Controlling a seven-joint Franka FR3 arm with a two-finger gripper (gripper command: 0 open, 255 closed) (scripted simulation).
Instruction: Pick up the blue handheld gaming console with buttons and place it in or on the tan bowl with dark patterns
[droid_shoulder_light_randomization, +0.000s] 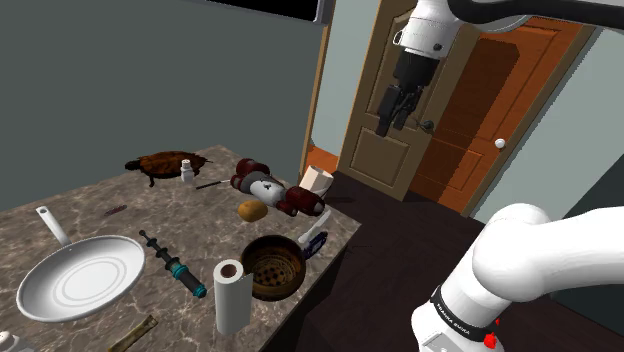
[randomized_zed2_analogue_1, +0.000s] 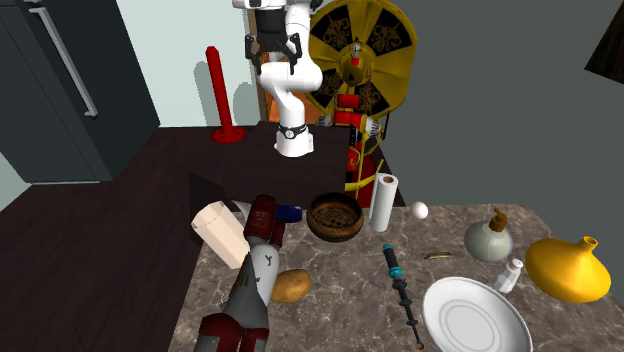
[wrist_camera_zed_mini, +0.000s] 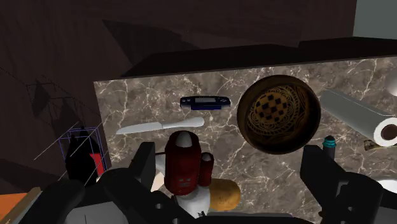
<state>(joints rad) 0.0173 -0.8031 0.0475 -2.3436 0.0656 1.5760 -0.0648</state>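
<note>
Hovering w/ fingers (wrist_camera_zed_mini: 321, 168) wide apart, empty, marble counter (wrist_camera_zed_mini: 159, 102), blue console (wrist_camera_zed_mini: 205, 102) nr bowl (wrist_camera_zed_mini: 304, 127), orange door (droid_shoulder_light_randomization: 480, 110)

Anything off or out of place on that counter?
Nothing spilled or broken. The blue console lies near the edge of the counter, beside the bowl. Oddest item: a turtle sitting at the counter's far end in the shoulder view.

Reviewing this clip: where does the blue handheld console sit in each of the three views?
Shoulder view: blue console at the right edge of the table, right of the brown patterned bowl.
Second exterior view: console at the table's far edge, left of the bowl.
Wrist view: console beside the bowl, between the white knife and the table edge.
Shared landmark: the bowl.
</note>
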